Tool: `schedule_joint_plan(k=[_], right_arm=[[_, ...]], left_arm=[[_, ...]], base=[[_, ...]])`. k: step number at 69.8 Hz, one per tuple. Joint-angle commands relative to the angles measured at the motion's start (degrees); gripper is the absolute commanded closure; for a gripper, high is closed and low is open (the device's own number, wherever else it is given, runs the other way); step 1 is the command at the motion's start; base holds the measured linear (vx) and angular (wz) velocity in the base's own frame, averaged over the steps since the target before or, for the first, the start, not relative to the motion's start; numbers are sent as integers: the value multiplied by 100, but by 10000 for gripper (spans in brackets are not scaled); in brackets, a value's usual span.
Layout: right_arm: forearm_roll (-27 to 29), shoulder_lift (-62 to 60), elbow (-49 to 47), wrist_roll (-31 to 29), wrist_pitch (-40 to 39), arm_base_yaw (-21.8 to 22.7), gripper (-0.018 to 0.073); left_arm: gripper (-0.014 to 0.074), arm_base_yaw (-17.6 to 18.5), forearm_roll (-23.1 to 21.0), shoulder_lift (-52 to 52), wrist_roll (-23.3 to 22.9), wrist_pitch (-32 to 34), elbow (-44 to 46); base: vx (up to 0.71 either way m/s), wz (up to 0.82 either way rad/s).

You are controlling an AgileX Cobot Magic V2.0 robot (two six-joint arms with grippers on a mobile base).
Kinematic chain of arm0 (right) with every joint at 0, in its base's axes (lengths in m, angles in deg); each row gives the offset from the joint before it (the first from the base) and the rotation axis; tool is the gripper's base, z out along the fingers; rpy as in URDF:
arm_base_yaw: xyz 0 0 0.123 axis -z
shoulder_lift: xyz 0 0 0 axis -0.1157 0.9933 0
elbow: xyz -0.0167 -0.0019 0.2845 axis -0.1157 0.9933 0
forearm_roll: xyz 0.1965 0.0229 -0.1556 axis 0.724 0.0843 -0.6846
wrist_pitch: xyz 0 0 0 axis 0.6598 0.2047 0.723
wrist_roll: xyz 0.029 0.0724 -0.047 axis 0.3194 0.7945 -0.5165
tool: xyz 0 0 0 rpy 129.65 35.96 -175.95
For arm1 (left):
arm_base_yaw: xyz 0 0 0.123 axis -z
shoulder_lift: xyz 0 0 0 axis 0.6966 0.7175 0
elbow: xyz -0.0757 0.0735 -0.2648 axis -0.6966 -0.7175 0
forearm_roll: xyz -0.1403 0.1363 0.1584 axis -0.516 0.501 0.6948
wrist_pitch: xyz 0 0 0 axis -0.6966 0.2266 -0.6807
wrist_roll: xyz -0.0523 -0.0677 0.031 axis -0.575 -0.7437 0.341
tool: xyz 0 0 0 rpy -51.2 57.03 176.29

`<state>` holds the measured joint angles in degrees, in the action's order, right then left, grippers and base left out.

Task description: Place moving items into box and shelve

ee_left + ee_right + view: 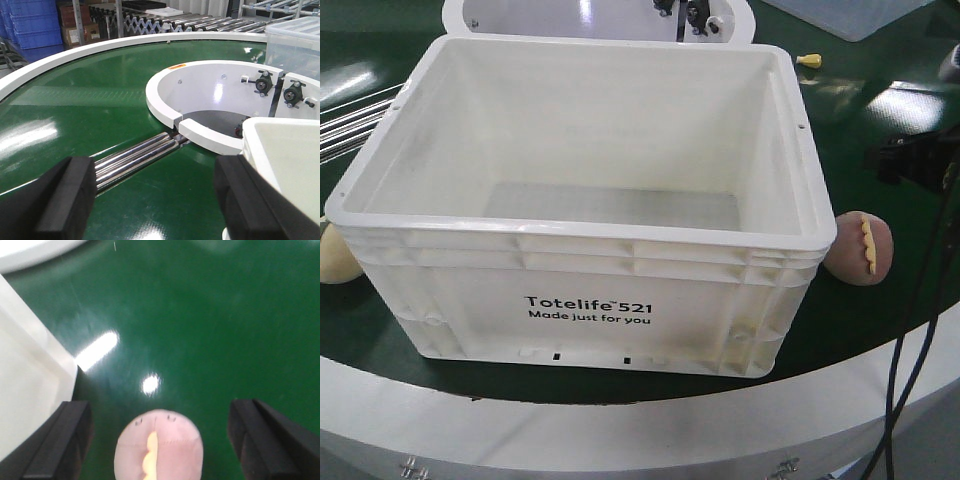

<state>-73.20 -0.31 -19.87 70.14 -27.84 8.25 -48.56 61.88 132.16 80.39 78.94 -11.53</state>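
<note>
Pinkish-brown rounded toy food with yellow zigzag strip [159,447] lies just beside large white plastic crate [470,290]; your right gripper [160,435] is moving above and short of it, jaws wide, ready to grab; left gripper [155,200] spread too, empty.

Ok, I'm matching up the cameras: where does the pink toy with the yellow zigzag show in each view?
Front view: pink toy just right of the white crate's near corner.
Left wrist view: not in it; crate corner at lower right.
Right wrist view: bottom centre; crate at left edge.
Shared landmark: the white crate.
</note>
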Motion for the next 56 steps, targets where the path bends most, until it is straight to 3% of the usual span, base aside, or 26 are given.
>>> schedule_joint_plan(k=[1, 14, 38, 47, 56], right_arm=[[167, 78, -213, -91, -280, -17, -26], [342, 548, -213, -274, -22, -17, -26], [1193, 1112, -213, -907, 146, -17, 6], [1194, 1295, -213, -940, 199, -17, 113], [1184, 1451, -213, -940, 304, -17, 296]], left_arm=[[8, -1, -56, -50, -44, 413, 234], [8, -1, -56, -50, -44, 383, 234], [8, -1, -56, -50, -44, 350, 234], [8, -1, -56, -50, -44, 298, 234], [8, -1, -51, -50, -44, 211, 234]], base=[[0, 0], [0, 0], [0, 0], [0, 0], [0, 0]])
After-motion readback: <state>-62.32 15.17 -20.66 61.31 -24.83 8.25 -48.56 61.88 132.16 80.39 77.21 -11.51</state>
